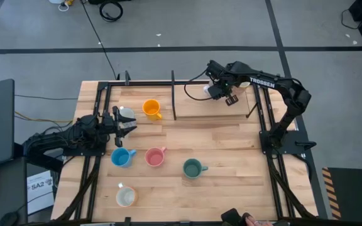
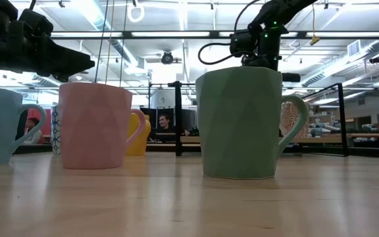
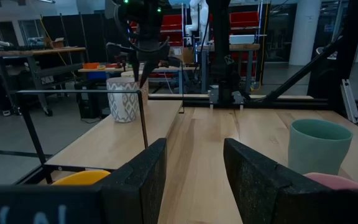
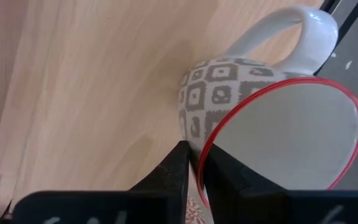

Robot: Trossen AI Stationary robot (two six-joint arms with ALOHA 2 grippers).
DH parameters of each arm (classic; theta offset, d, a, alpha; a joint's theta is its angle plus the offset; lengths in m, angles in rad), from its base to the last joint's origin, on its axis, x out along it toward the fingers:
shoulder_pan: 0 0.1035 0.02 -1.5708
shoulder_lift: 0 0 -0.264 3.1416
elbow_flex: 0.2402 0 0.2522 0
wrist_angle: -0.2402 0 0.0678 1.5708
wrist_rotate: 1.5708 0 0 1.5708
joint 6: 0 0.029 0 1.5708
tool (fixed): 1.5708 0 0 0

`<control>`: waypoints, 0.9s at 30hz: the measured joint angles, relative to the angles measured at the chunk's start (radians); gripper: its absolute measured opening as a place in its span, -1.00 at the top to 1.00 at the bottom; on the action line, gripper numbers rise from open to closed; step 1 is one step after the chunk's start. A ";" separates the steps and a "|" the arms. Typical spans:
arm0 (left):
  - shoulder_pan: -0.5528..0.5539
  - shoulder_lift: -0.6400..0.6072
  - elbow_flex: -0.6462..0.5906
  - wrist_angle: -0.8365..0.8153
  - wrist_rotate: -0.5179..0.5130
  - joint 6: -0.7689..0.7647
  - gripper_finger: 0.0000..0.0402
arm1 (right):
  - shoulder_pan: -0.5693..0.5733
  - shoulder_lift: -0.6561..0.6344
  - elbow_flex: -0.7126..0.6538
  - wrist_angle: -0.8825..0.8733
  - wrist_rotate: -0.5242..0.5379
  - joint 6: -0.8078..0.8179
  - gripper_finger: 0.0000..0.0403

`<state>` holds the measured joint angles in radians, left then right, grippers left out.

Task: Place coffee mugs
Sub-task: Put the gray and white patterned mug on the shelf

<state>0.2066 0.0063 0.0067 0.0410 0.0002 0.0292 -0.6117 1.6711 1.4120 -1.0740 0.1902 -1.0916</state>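
One patterned mug (image 4: 272,118) with a red rim and white handle stands on the raised wooden shelf at the back of the table (image 1: 231,150), its rim pinched between the nearly closed fingers of the right gripper (image 4: 194,165). To finish this placement well, I would let the base settle flat on the wood, spread the fingers just enough to free the rim, then lift straight up so the handle is not nudged. Orange mug (image 1: 151,108), blue mug (image 1: 122,157), pink mug (image 1: 154,156) and teal mug (image 1: 192,167) sit nearer, while the left gripper (image 1: 126,122) hangs partly open and empty beside a pale mug (image 1: 126,115).
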 joint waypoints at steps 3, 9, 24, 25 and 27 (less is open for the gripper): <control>0.000 0.000 0.000 0.000 0.000 0.000 0.17 | 0.000 0.000 0.000 0.000 0.000 0.001 0.69; 0.000 0.000 0.000 0.000 0.000 0.000 0.17 | 0.000 0.000 -0.001 0.000 -0.001 0.001 0.53; 0.000 0.000 0.000 0.000 0.000 0.000 0.17 | 0.055 0.000 -0.001 0.034 0.058 0.001 0.42; 0.000 0.000 0.000 -0.001 0.000 0.000 0.17 | 0.062 0.000 -0.001 0.034 0.061 0.001 0.42; 0.000 0.000 0.000 -0.001 0.000 0.000 0.17 | 0.073 0.000 -0.001 0.036 0.075 0.001 0.42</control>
<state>0.2066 0.0063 0.0067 0.0402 0.0002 0.0292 -0.5386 1.6711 1.4113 -1.0383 0.2647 -1.0907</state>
